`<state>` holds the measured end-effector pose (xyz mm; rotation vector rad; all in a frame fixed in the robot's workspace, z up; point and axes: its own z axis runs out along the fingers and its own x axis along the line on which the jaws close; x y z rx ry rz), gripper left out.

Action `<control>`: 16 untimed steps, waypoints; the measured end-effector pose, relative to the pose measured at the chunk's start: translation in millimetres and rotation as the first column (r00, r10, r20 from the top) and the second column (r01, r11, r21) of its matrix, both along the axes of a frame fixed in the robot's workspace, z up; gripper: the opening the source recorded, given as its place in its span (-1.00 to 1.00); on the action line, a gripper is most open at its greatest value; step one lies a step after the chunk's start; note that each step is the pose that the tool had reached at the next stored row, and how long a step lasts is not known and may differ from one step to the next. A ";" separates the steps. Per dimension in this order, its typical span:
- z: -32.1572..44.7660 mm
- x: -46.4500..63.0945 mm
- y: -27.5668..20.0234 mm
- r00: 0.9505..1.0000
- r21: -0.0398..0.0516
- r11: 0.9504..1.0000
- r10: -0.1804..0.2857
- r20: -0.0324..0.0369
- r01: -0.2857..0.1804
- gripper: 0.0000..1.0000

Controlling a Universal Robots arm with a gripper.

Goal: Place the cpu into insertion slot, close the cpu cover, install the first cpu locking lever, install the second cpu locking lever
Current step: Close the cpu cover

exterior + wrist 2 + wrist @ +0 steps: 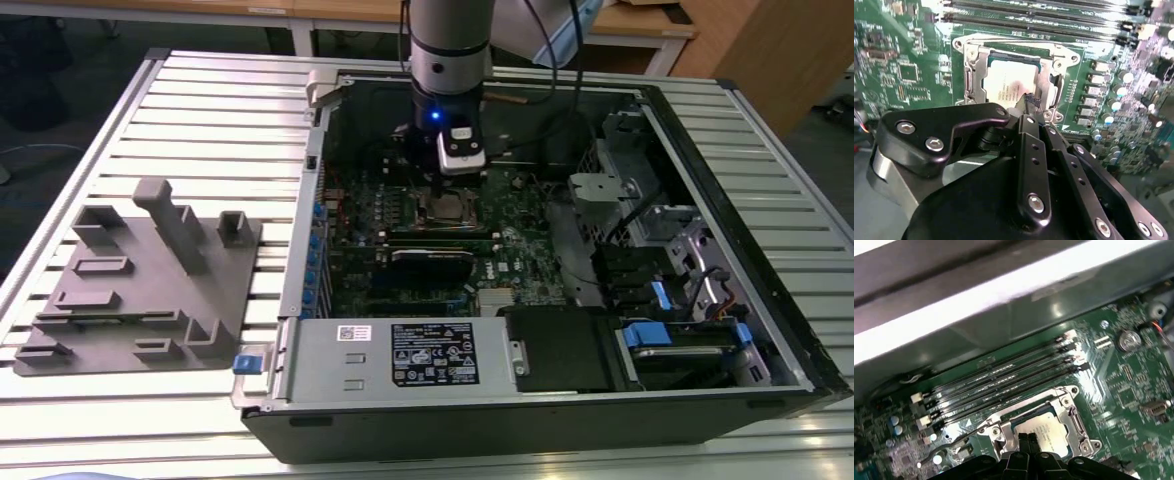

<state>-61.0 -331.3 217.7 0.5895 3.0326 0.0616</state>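
Cpu (pixel 1006 82) sits in the insertion slot (pixel 447 208); gripper (pixel 1033 101) directly over it, fingertips together.

Gripper: in both wrist views the two black fingers (pixel 1024 442) meet at the tips with nothing between them. The tips are over one edge of the cpu; contact with it cannot be told. Cpu cover (pixel 973 75) lies flat around the cpu, and the chip's grey top shows through its cut-out centre. Lever state cannot be told. Long black memory slots (pixel 1004 380) run just beside the socket, with green circuit board (pixel 899 75) all round. In the exterior view the arm reaches down into the open computer case (pixel 534 410), which lies on a slatted table (pixel 200 110). A grey fixture block (pixel 134 270) stands well apart on the exterior view's left.
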 end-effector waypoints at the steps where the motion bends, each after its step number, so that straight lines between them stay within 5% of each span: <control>1: -0.1 0.0 0.0 1.000 0.000 1.000 0.018 0.000 -0.018 -0.79; 8: -1.1 0.0 0.0 0.990 0.000 0.990 0.144 0.000 -0.144 -0.79; 11: -1.7 0.0 0.0 0.980 0.000 0.980 0.198 0.000 -0.198 -0.79; 16: -2.7 0.0 0.0 0.958 0.000 0.958 0.286 0.000 -0.286 -0.79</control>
